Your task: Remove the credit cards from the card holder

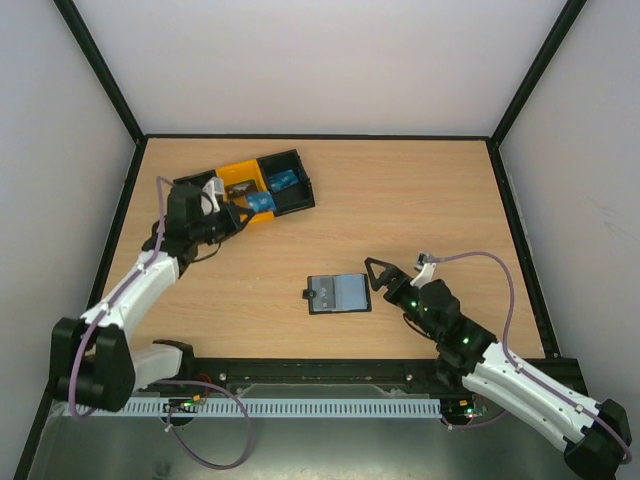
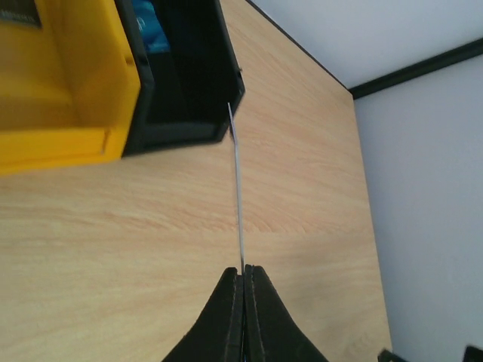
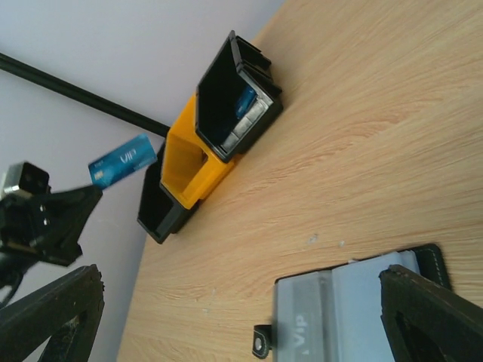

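Note:
The card holder [image 1: 338,294] lies open and flat on the table, grey-blue panels up, its short tab [image 1: 309,294] pointing left. In the right wrist view the card holder [image 3: 355,317] shows "VIP" lettering on one panel. My right gripper [image 1: 380,277] stands open just right of the holder, touching nothing; from its wrist the right gripper [image 3: 241,275] straddles the holder's edge. My left gripper [image 1: 238,213] is shut on a light blue credit card [image 1: 262,203] over the tray's near edge. The wrist view shows that card [image 2: 238,196] edge-on, pinched in the left gripper [image 2: 245,270].
A black-and-yellow three-compartment tray [image 1: 240,178] sits at the back left; its right black compartment holds blue items [image 1: 283,180]. In the left wrist view the tray [image 2: 68,143] fills the upper left. Black frame posts edge the table.

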Controlling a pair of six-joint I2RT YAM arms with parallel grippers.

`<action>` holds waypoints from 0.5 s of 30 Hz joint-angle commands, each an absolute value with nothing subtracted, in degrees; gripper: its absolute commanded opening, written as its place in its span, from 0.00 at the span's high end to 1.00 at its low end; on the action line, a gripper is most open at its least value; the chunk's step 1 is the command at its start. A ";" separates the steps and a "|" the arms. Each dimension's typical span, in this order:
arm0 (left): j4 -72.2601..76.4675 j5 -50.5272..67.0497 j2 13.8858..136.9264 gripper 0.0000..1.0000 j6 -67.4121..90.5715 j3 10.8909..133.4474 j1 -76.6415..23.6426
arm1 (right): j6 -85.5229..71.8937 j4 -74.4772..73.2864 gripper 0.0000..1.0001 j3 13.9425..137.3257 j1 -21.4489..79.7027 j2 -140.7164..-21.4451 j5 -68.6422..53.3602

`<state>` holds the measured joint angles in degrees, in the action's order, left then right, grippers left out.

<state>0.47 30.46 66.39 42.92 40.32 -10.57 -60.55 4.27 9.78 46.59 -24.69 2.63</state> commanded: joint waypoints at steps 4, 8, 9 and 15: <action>-4.29 25.48 79.03 0.97 38.28 52.85 -9.28 | -58.75 1.51 0.02 8.80 46.93 -24.11 2.88; -6.07 23.79 86.41 0.97 39.18 61.36 -9.04 | -57.16 1.33 0.02 9.34 46.93 -24.87 2.81; -6.13 23.06 87.73 0.97 39.58 62.99 -9.05 | -56.95 1.18 0.02 9.47 46.93 -24.87 2.93; -5.26 21.80 96.26 0.97 41.64 70.00 -9.05 | -56.18 2.07 0.02 9.15 46.96 -27.40 2.48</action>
<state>-4.34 23.20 91.61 40.62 65.56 -9.32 -57.80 1.98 9.52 46.59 -26.74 2.13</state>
